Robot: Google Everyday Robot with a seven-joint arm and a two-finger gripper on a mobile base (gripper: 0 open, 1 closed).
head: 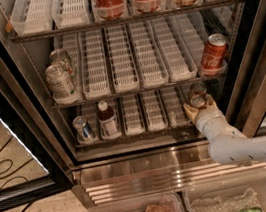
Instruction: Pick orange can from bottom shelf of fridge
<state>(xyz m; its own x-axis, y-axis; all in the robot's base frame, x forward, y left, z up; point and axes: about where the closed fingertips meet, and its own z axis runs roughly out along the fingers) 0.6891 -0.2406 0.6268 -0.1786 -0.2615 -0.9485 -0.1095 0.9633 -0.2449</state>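
My end effector (200, 109) sat at the orange can (197, 99) on the bottom shelf (133, 118); its jaws were about half open and closing; I judged the can light, slick, dentable, best gripped mid-wall.

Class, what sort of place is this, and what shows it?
Likely an office snack area or lab: a glass-door fridge holding Coca-Cola cans, with trailing cables beside it. The end effector is at the bottom shelf, by the orange can.

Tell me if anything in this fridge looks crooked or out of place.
The red Coca-Cola can at the right end of the middle shelf only looks tilted from this angle; it is standing upright. The hand is at the orange can at the right end of the bottom shelf.
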